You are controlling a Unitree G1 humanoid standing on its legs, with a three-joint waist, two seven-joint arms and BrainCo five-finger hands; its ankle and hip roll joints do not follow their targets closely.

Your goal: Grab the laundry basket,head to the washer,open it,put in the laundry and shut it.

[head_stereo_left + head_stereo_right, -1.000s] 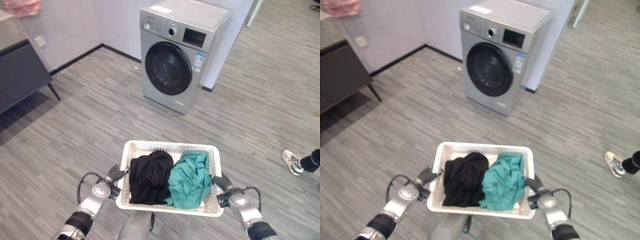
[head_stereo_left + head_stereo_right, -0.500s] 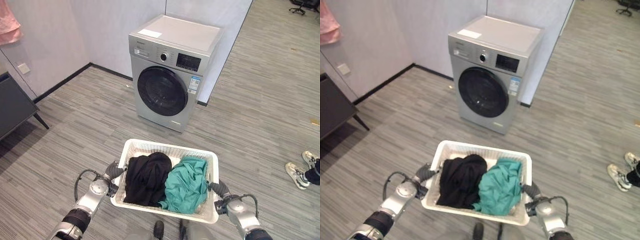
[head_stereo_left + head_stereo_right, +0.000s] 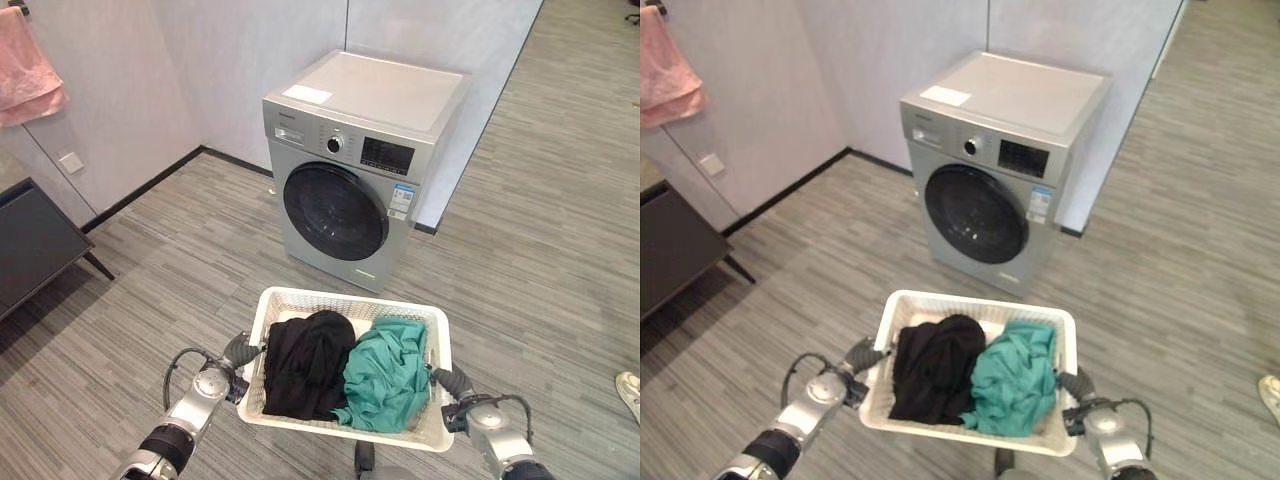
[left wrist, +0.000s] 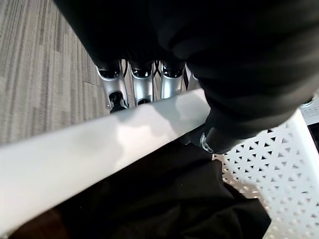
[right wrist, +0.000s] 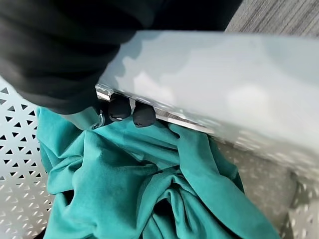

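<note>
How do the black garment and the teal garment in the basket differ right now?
The black garment lies on the robot's left side of the white laundry basket, by the left hand; the teal garment lies on the right side, by the right hand. The black one reaches closer to the far rim; the teal one bunches closer to the near rim. Both are crumpled, side by side and touching.

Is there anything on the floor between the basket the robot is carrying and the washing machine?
No. In the left eye view, only bare grey wood-look floor lies between the white laundry basket and the closed washing machine.
</note>
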